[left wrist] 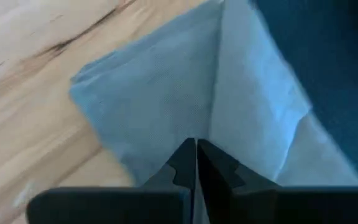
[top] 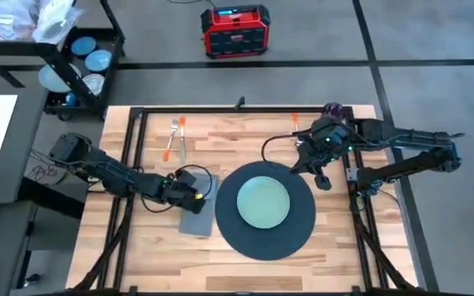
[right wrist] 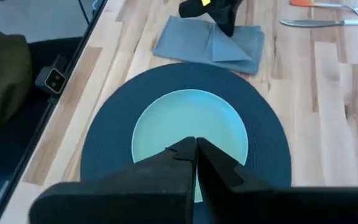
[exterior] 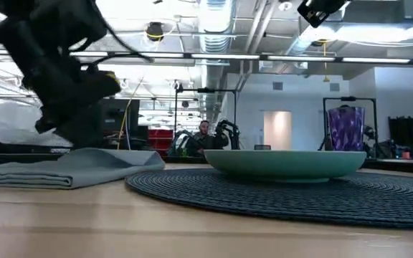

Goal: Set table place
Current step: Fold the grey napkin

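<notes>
The grey napkin point(top: 197, 215) lies on the wooden table point(top: 146, 247), just left of the dark round mat point(top: 303, 226). A pale green plate point(top: 262, 203) sits on the mat's middle. My left gripper point(top: 191, 193) is over the napkin's far part and shut on it. My right gripper point(top: 320, 174) hangs shut and empty above the mat's far right edge, looking down on the plate point(right wrist: 188, 124). An orange-handled fork point(top: 171, 136) and knife point(top: 182, 144) lie at the table's far left. A purple cup point(top: 333, 111) stands at the far right. My left gripper pinches a raised fold of the napkin point(left wrist: 215, 121) between its two shut fingers, coming from above at a slant from the table's left. The cloth is drawn up into a ridge point(right wrist: 216, 38) under the fingers. The napkin's remaining part point(exterior: 27, 174) lies flat on the table.
A black cart with blue plates point(top: 89, 62) stands beyond the table's far left corner, and a red box point(top: 235, 31) is on the floor behind. Bare wood point(top: 179, 263) shows along the table's near side, and black frame rails point(top: 360, 222) run along its sides.
</notes>
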Controlling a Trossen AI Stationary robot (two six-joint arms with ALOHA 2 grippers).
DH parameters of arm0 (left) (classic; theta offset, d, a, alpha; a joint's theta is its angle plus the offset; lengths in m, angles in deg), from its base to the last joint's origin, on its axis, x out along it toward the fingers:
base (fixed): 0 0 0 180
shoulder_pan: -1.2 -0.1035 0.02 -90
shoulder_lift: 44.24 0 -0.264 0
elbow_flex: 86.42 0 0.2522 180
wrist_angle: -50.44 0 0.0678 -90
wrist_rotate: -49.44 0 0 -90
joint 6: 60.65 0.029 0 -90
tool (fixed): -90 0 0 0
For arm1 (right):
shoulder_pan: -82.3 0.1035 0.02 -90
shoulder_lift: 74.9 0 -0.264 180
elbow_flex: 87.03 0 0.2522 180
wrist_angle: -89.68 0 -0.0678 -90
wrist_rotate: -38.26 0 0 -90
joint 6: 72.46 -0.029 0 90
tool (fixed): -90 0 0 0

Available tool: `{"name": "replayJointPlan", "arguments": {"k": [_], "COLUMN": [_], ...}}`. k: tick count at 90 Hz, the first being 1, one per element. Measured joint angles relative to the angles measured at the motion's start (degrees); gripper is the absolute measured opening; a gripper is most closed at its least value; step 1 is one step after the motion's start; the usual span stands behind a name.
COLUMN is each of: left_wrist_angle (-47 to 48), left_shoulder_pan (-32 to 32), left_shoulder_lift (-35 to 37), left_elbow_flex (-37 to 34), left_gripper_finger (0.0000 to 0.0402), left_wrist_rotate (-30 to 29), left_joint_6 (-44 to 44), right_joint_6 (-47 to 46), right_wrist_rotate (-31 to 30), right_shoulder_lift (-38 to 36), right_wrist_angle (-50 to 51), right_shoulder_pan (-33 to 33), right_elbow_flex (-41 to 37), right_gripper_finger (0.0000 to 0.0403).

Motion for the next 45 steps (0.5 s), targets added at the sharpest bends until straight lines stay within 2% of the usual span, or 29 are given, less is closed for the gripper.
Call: {"name": "replayJointPlan", "arguments": {"k": [12, 24, 31, 36, 45], "left_wrist_angle": [1.5, 9.2, 15.6, 16.8, 14.6], "left_shoulder_pan": [0.0, 0.0, 0.0, 0.6, 2.4], "left_shoulder_lift": [0.0, 0.1, 0.1, 0.1, -0.5], "left_elbow_flex": [6.5, 13.5, 16.2, 17.0, 16.6], "left_gripper_finger": [0.0, 0.0, 0.0, 0.0, 0.0], "left_wrist_rotate": [-0.6, -1.8, -2.8, -2.6, 3.6], "left_joint_6": [7.2, 11.8, 11.1, 8.8, 6.1], "right_joint_6": [0.5, 1.1, 1.1, 1.1, 2.2], "right_wrist_rotate": [0.2, 0.3, 1.0, 2.6, 4.9], "right_shoulder_lift": [3.5, 7.6, 9.5, 10.7, 12.4], "right_wrist_angle": [-0.3, 0.0, 0.6, 0.6, 0.0], "right_shoulder_pan": [1.0, 0.9, 0.6, 0.6, 0.7], "right_elbow_flex": [0.0, 0.0, 0.0, 0.0, 0.0], "right_gripper_finger": [0.0018, 0.0036, 0.0046, 0.005, 0.0052]}}
